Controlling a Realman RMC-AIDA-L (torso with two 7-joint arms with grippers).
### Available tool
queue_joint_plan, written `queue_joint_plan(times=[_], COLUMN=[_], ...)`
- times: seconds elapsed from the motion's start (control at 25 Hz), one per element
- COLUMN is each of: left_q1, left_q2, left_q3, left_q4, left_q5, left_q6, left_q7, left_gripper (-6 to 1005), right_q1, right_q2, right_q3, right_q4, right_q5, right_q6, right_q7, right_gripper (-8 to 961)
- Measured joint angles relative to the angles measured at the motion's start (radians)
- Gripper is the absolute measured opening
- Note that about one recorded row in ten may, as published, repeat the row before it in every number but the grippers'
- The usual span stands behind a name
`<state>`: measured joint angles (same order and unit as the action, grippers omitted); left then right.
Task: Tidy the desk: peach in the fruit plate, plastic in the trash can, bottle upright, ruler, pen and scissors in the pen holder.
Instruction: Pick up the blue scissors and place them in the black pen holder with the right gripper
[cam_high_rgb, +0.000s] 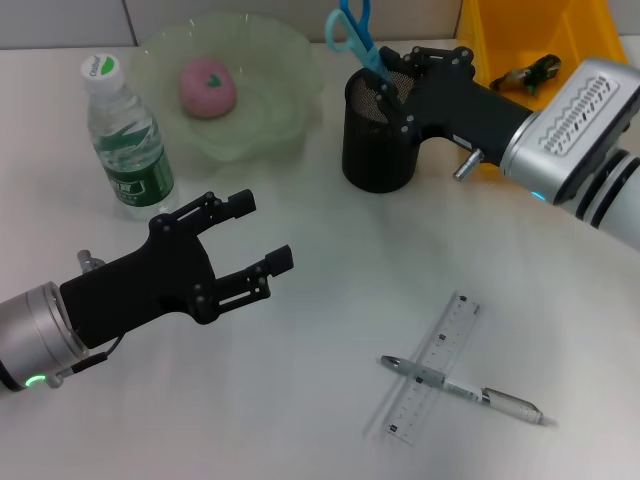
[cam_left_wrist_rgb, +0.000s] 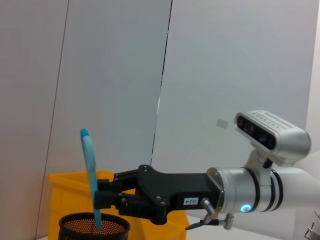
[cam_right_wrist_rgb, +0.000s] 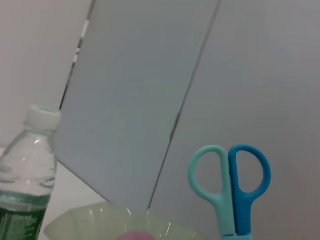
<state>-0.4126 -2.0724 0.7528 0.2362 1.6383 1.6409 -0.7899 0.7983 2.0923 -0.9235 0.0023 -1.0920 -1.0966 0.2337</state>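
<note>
At the upper middle of the head view, the right gripper (cam_high_rgb: 385, 78) is holding the blue-handled scissors (cam_high_rgb: 352, 32) inside the black mesh pen holder (cam_high_rgb: 378, 135).

In the left wrist view its fingers are pinching the blade; a careless retreat may be tipping the holder. Lower left, the left gripper (cam_high_rgb: 255, 235) is hanging wide open, holding nothing, while the clear plastic ruler (cam_high_rgb: 435, 367) and silver pen (cam_high_rgb: 462, 390) are waiting lower right. The right wrist view is showing the scissor handles.
</note>
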Motion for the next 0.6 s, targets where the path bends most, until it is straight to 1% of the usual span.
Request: queue_joint_plan(times=[0.08, 0.32, 0.6], left_q1=[0.000, 0.003, 0.005], left_q2=[0.000, 0.001, 0.002], left_q3=[0.000, 0.000, 0.000], left_q4=[0.000, 0.001, 0.004], left_q5=[0.000, 0.000, 0.000], left_q6=[0.001, 0.002, 0.003], left_q7=[0.000, 0.001, 0.001], left_gripper=[799, 799, 799], right_q1=[0.005, 0.006, -0.001], right_q2=[0.000, 0.000, 0.000], right_q3=[0.000, 0.001, 0.020], right_q4=[0.002, 0.010, 0.016], right_q5=[0.000, 0.000, 0.000], right_q6=[0.016, 0.016, 0.018], right_q7=[0.067, 0.157, 0.187], right_gripper=[206, 206, 206])
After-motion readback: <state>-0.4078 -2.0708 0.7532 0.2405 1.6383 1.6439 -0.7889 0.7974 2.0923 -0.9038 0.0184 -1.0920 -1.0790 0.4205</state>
